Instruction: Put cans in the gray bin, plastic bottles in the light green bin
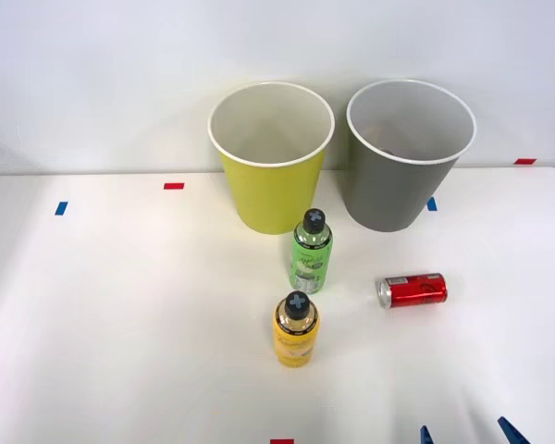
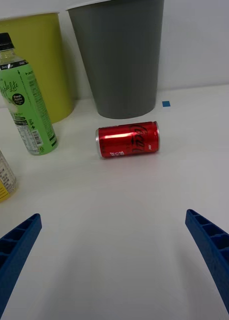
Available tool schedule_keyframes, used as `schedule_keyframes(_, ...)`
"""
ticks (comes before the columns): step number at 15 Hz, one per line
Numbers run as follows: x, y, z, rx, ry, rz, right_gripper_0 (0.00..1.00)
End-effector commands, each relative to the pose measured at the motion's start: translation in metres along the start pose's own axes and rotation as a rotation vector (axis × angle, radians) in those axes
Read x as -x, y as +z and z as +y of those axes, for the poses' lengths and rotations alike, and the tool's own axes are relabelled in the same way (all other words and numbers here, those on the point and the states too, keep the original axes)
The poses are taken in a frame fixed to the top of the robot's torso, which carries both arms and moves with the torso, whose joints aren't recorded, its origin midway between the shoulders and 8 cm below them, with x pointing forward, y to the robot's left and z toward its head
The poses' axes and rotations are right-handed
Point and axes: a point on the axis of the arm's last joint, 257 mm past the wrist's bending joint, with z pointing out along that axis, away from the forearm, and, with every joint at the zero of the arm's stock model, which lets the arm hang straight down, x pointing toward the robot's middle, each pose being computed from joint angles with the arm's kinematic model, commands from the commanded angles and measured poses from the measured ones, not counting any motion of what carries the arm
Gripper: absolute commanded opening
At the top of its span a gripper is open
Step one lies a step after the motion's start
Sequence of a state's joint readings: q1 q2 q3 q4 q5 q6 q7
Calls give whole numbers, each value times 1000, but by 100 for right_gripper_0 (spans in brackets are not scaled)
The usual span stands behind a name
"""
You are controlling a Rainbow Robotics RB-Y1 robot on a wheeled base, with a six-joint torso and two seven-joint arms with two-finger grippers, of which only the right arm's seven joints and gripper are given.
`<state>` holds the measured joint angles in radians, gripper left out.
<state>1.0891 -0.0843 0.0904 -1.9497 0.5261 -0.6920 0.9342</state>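
A red can point(image 1: 413, 289) point(image 2: 127, 139) lies on its side on the white table, in front of the gray bin point(image 1: 388, 196) point(image 2: 119, 60). The light green bin point(image 1: 268, 196) point(image 2: 42, 65) stands to the gray bin's left. Two black-capped plastic bottles stand upright in front of the light green bin: a green one point(image 1: 311, 257) point(image 2: 25, 105) and, nearer, a yellow-orange one point(image 1: 296, 335) point(image 2: 0, 176). My right gripper point(image 1: 469, 437) point(image 2: 114, 260) is open at the table's near edge, a good way short of the red can, with nothing between its blue fingers point(image 2: 17, 250).
Small red tape marks point(image 1: 173, 186) and blue tape marks point(image 1: 61, 208) dot the table. A white wall rises right behind the bins. Bare tabletop stretches to the left of the bottles and between my gripper and the can.
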Motion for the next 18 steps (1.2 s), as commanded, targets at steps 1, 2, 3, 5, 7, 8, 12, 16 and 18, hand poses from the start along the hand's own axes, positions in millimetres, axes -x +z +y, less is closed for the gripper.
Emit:
schedule_keyframes(1, 0, 0, 0, 0, 0, 0, 100)
schedule_keyframes(2, 0, 0, 0, 0, 0, 0, 100)
schedule_keyframes(3, 0, 0, 0, 0, 0, 0, 100)
schedule_keyframes(5, 0, 0, 0, 0, 0, 0, 100)
schedule_keyframes(7, 0, 0, 0, 0, 0, 0, 100)
schedule_keyframes(8, 0, 0, 0, 0, 0, 0, 100)
schedule_keyframes(12, 0, 0, 0, 0, 0, 0, 100)
schedule_keyframes(16, 0, 0, 0, 0, 0, 0, 100)
schedule_keyframes(18, 0, 0, 0, 0, 0, 0, 100)
